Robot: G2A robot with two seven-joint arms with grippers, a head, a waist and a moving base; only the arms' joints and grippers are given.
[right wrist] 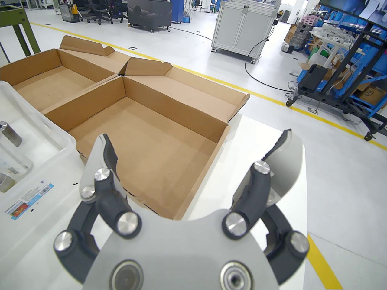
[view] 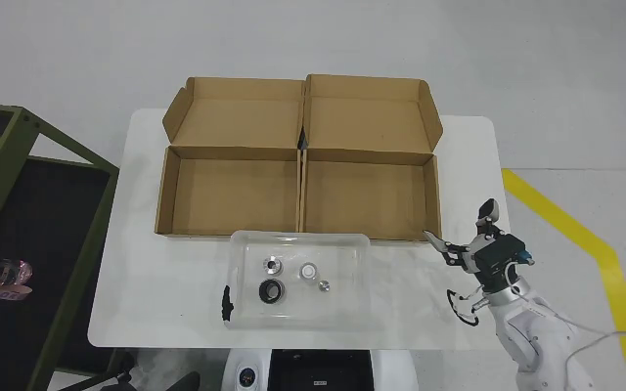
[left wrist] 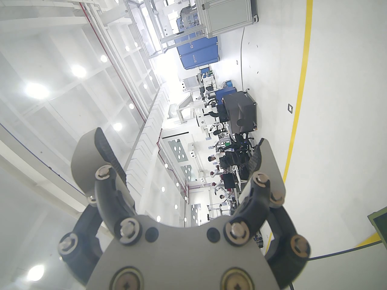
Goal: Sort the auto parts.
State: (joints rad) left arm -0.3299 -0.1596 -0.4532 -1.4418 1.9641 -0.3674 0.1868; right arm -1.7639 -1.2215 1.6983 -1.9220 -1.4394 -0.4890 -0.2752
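Parts (view: pixel 271 289) in tub (view: pixel 342 305), right gripper (right wrist: pixel 196 138) — spread

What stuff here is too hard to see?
Top view: small parts in the clear bin, too tiny to name.
Right wrist view: clear bin, cut off by the picture's edge beside a metal cylinder.
Left wrist view: left end effector aims away from the table; its spot is unclear.

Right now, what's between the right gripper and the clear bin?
Bare white tabletop in the top view; the right wrist view shows a small printed label by the bin.
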